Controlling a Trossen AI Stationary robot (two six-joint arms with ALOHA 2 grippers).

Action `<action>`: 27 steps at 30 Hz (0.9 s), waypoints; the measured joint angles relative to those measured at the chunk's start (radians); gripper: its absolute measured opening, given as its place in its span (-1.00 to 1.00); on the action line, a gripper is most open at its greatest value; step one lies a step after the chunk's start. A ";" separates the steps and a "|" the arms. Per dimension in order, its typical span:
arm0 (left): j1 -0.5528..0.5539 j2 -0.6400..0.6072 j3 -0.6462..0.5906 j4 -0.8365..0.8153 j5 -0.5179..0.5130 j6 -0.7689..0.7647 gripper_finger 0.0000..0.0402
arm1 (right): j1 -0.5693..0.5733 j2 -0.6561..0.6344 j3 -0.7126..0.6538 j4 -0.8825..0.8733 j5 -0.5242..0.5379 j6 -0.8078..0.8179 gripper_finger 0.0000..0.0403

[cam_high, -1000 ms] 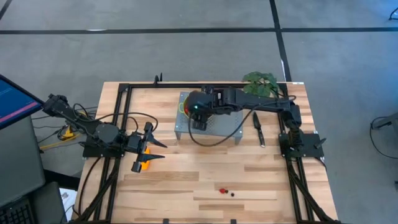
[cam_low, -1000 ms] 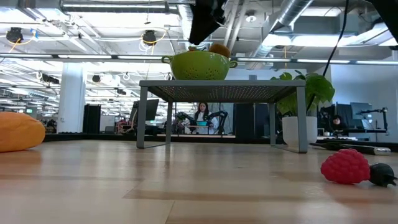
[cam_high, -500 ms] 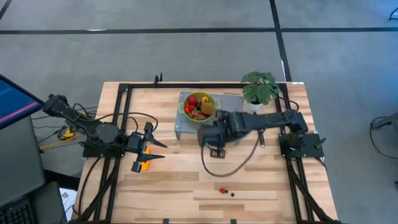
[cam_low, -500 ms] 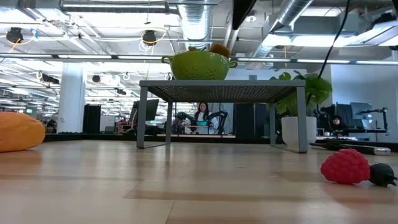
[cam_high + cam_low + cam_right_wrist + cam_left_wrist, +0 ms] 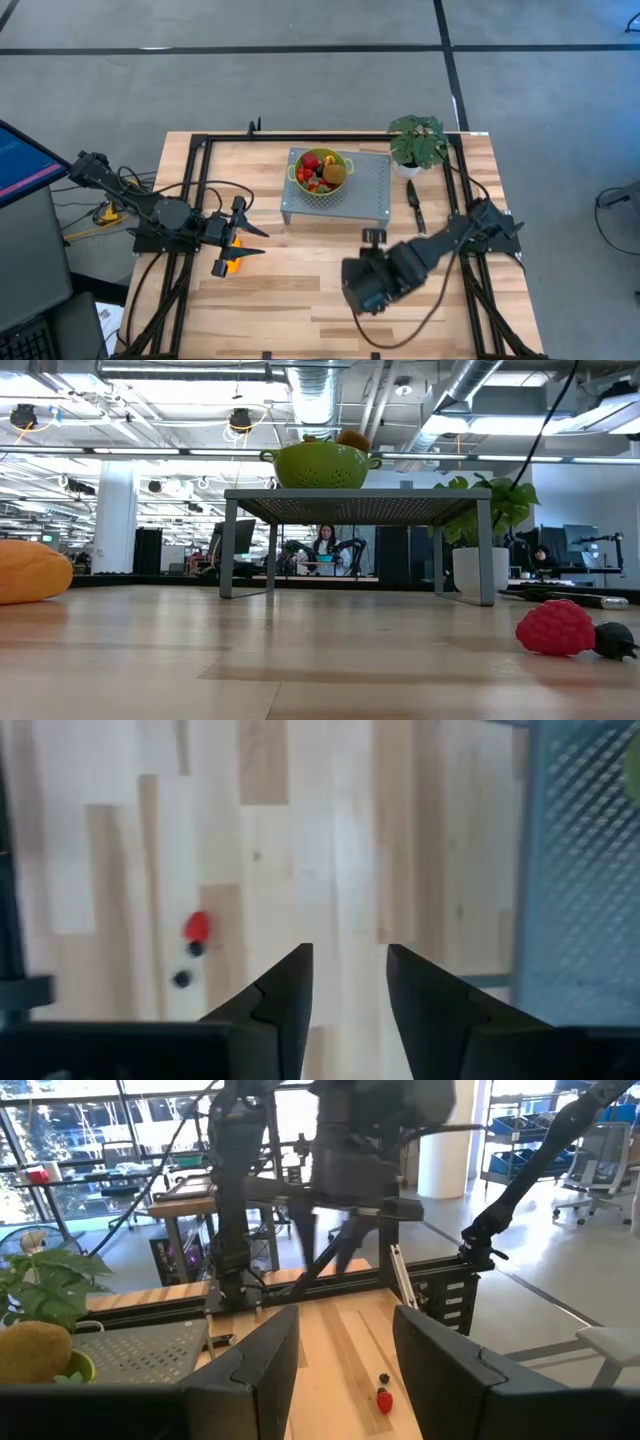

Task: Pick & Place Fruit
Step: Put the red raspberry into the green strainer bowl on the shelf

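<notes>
Two arms show in the high view: the left gripper (image 5: 238, 232) waits by an orange fruit (image 5: 232, 264) at the bench's (image 5: 300, 275) left, the right gripper (image 5: 362, 297) hangs over the front middle, and a green colander (image 5: 321, 172) of fruit sits on a grey stand (image 5: 366, 190). In the low view a red berry (image 5: 556, 626) and a dark one (image 5: 612, 641) lie on the bench. In the wrist views both pairs of fingers are partly open and empty, so I judge the right arm is reaching for the red berry and must descend and close on it.

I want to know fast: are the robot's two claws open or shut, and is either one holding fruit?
Left gripper: open, holding nothing.
Right gripper: open, holding nothing, above the table.
</notes>
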 joint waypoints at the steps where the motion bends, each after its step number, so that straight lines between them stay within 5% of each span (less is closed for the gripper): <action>1: 0.000 0.000 0.000 0.000 0.000 0.000 -0.21 | 0.017 0.001 0.000 -0.003 0.000 0.021 -0.39; 13: 0.000 0.000 0.000 0.000 0.001 0.000 -0.21 | 0.167 0.004 -0.068 0.020 0.078 0.293 -0.29; 27: 0.000 0.000 0.000 0.000 0.004 0.000 -0.21 | 0.200 0.006 -0.329 0.348 0.082 0.296 0.01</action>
